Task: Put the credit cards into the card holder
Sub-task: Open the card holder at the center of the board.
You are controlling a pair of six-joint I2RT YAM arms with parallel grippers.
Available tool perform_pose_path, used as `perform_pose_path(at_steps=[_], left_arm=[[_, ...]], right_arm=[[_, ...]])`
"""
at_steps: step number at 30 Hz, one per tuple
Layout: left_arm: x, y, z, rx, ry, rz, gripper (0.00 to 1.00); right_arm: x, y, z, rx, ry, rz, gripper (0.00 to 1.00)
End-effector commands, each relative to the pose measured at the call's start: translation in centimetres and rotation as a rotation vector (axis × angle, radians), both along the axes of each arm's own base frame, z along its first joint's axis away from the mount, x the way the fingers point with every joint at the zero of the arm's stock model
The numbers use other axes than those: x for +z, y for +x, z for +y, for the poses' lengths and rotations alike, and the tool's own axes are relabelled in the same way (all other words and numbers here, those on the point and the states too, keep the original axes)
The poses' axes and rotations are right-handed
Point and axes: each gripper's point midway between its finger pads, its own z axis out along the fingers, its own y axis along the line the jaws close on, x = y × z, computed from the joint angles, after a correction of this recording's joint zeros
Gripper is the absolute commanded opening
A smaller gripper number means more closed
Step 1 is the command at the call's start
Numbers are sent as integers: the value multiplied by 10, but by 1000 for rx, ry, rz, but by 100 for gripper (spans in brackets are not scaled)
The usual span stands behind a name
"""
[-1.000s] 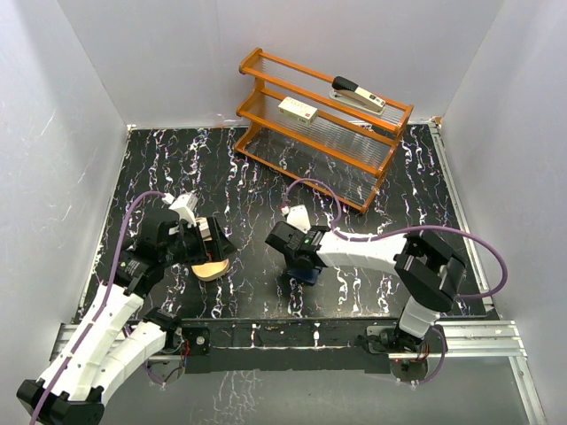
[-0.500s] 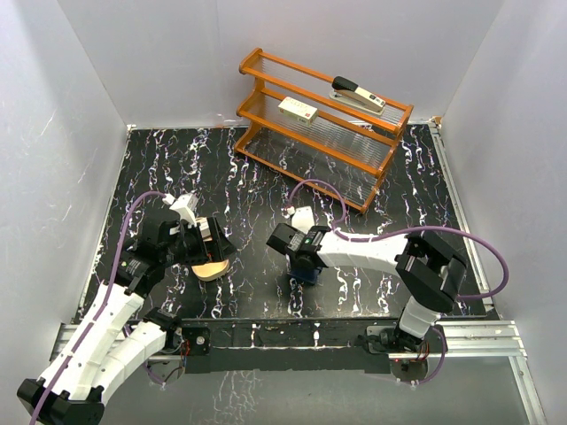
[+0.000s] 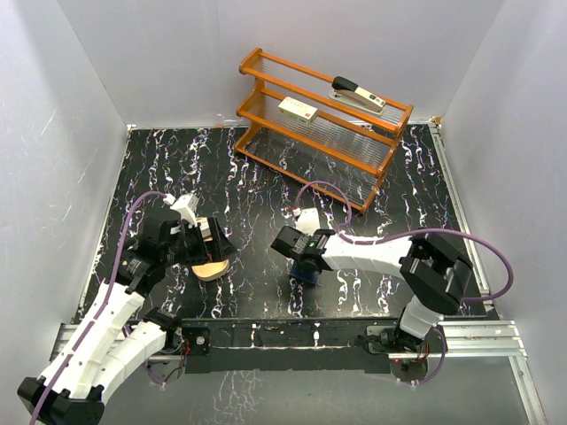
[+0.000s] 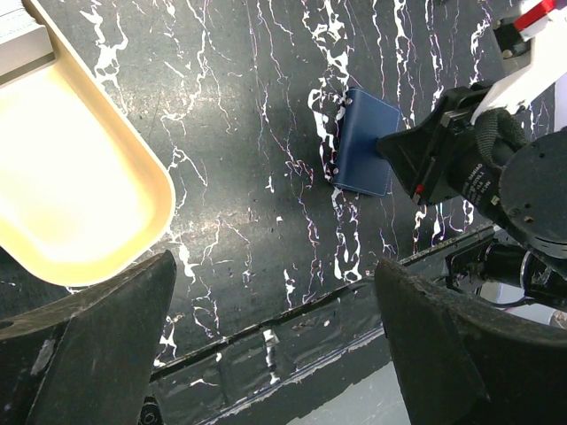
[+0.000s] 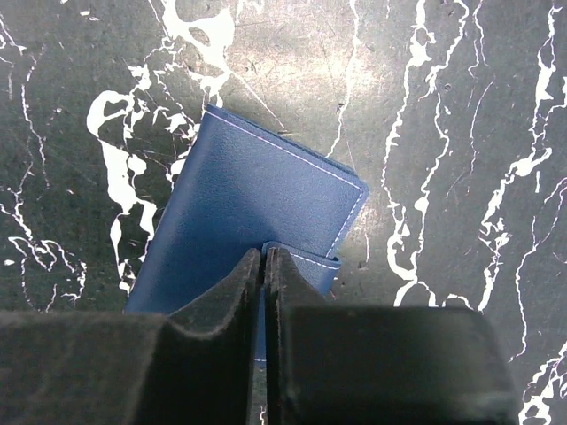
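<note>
Right gripper (image 5: 266, 266): jaws nearly together, seemingly pinching the card holder (image 5: 257, 204) by its snap tab (image 5: 306, 258).
Left gripper (image 4: 275, 354): wide open, empty.
Tip: peel the tab up slowly.

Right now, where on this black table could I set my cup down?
The back-left corner, between the left wall and the orange rack, is bare. So is the narrow strip between the tan tray and the card holder. Crowded: the near edge, where the left arm and right arm reach over those two.
</note>
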Motion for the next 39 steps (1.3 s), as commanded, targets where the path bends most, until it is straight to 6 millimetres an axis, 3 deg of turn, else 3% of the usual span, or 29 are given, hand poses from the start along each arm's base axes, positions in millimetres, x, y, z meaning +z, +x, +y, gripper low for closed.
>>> perform_pose_path(at_steps=[1,4,13,16,22,28,35,39], left_arm=[[-3,0,0,9,-4,14,92],[-7,0,-1,5,2,37,91],[-16,0,-9,-31,-5,88,88],[-19,-7,-25,-105,-72,139,89],[-30,-22,-65,-199,-265,305,87],[-18,-20,-94,-242,-460,324,92],[-23,-10,-103,-210,-510,335,92],[-28,-9,-105,-210,-500,348,86]], right_arm=[[0,-3,-7,-23,11,-8,0],[4,-1,-12,-12,2,-31,0],[41,1,12,82,209,-105,0],[53,-2,27,159,299,-128,0],[75,-6,34,231,377,-176,0],[102,-15,60,313,528,-195,0],[129,-14,88,358,618,-219,0],[135,-20,105,383,642,-216,0]])
